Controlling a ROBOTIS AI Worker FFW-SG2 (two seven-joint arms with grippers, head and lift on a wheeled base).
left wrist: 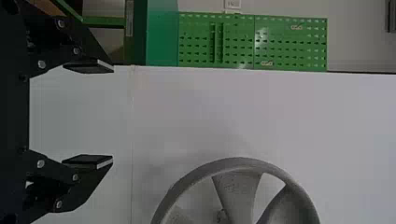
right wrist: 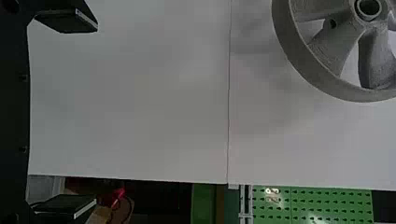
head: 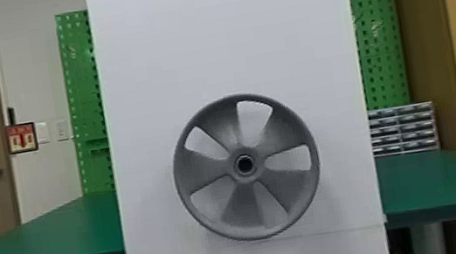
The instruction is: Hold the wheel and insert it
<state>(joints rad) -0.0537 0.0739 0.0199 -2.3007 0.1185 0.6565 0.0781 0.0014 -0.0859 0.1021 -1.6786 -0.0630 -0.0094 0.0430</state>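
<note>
Bring the black two-fingered left gripper (left wrist: pixel 112 115) and matching right gripper (right wrist: pixel 96 113), the left half open and the right spread wide, to opposite sides of the grey, round, plastic-looking spoked wheel (head: pixel 257 163), lower centre of the head view, in front of the flat white panel (head: pixel 226 40). Squeeze evenly, hold square, probably push straight in.

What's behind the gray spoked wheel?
Through the openings in the gray spoked wheel, a flat white panel shows; what lies behind its solid parts is covered and cannot be seen.
</note>
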